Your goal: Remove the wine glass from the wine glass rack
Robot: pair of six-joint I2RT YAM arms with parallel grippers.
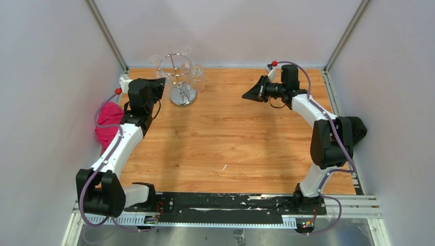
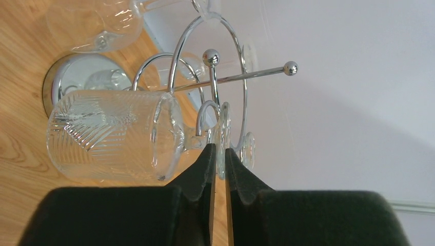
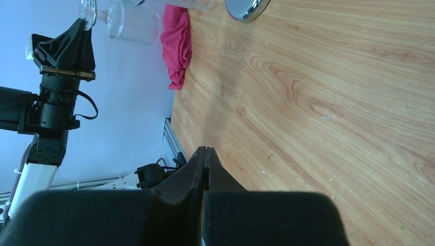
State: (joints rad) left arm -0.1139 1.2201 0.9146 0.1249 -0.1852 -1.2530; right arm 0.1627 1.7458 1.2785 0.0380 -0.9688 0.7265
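I can't make out any text, label, brand, number or sign in any of my three camera views.

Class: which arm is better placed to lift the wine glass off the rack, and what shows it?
Left. The left gripper is at the wine glass rack, its fingers pinching the foot of the wine glass. The right gripper hangs shut over bare table, well away from the rack.
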